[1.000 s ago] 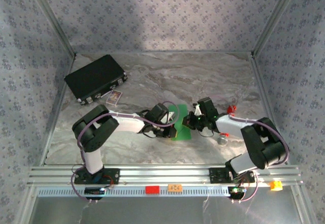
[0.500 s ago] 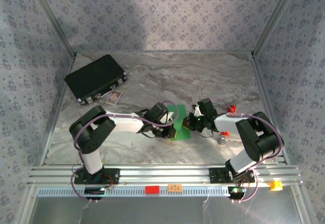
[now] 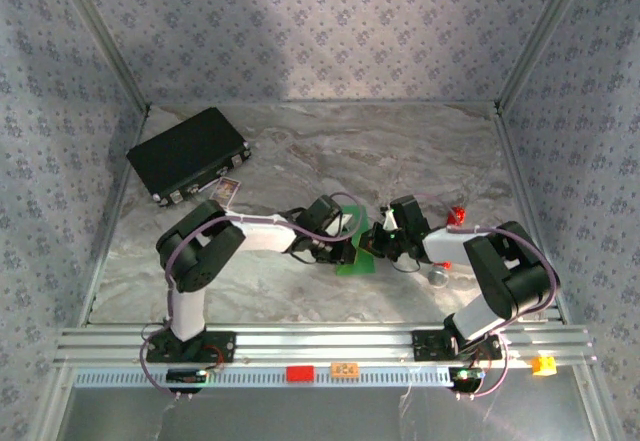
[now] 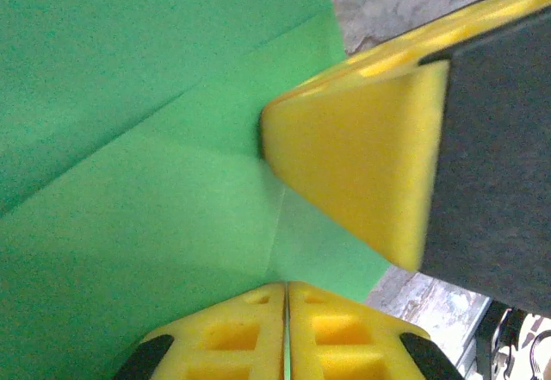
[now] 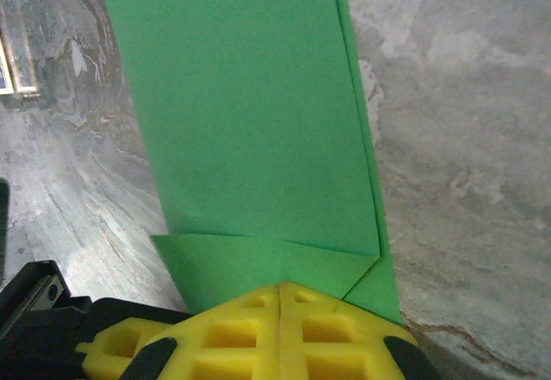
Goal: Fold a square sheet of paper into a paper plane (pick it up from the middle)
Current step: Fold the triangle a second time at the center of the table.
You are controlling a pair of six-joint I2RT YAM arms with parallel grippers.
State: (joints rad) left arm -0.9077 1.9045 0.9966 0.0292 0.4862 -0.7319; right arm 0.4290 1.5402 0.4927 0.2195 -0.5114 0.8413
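Paper: the square sheet of paper point(image 3: 352, 261), bright green and already creased into a narrower folded shape, lies flat on the counter point(image 3: 400, 151) at mid-depth, between the two arms.

Left tool point(image 3: 342, 249): comes in from the left. Fingers pressed together, tips down on the sheet's edge in its wrist view point(image 4: 286, 287). Cannot tell if a layer is caught between them.

Right tool point(image 3: 384, 237): comes in from the right. Fingers pressed together, tips on the folded corner flaps point(image 5: 281, 287). One of its yellow pads point(image 4: 362, 173) touches the sheet point(image 4: 129, 182) just where two creases meet.

Key relation: the sheet lies directly under both tools, neither arm nearer. In the right wrist view the folded strip point(image 5: 250, 113) runs straight away from the tips, so its long axis follows that tool's line. From above, the visible green seems to run near to far. My judgement is that any next crease is worked along that axis.

Surface: grey marbled, smooth, so paper likely to slide.

Room: patterned walls on three sides. Black case point(image 3: 188, 159) sits far left, with a small card point(image 3: 228, 192) beside it. Small red item point(image 3: 458, 213) lies to the right.
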